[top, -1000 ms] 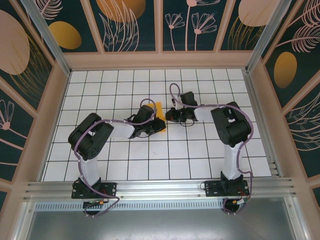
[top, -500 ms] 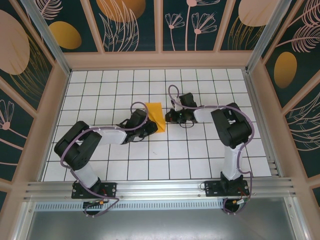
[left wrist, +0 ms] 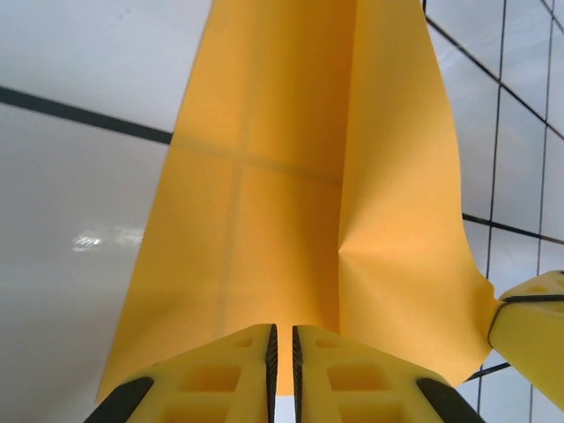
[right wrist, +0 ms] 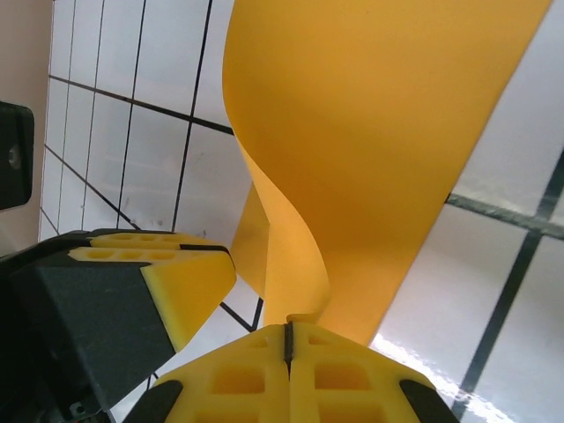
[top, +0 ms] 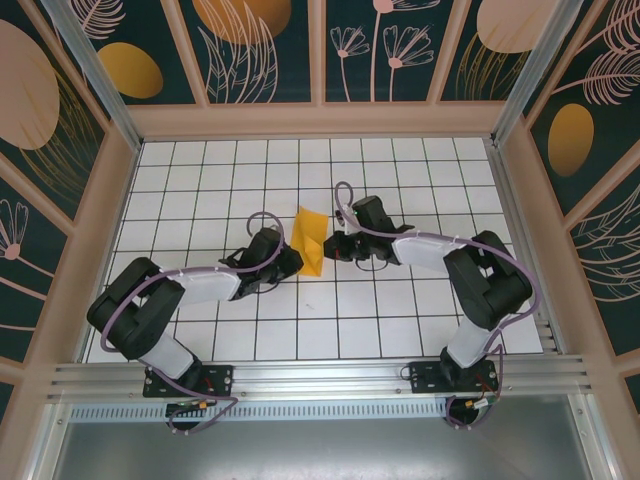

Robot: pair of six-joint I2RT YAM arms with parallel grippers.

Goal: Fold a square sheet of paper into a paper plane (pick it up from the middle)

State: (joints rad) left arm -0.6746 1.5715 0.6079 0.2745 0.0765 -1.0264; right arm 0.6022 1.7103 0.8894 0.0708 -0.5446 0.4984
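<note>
A white tabletop ruled with black grid lines [top: 200, 170] is lying inside a beige-framed booth of dark teal floral wall panels [top: 265, 55]. Bare tiles are stretching out to every edge. At the centre a folded orange-yellow paper sheet [top: 310, 238] is resting, one flap curling upward. The right gripper [right wrist: 288, 328] is pinching its edge, jaws pressed together. The left gripper [left wrist: 283, 339], fingers nearly touching, is bearing on its near edge.

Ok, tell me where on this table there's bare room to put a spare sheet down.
Free: the far rows of the table along the back wall, and the near tiles between the left arm and the right arm. Crowded: the centre, where the right gripper pinches the paper sheet.
</note>
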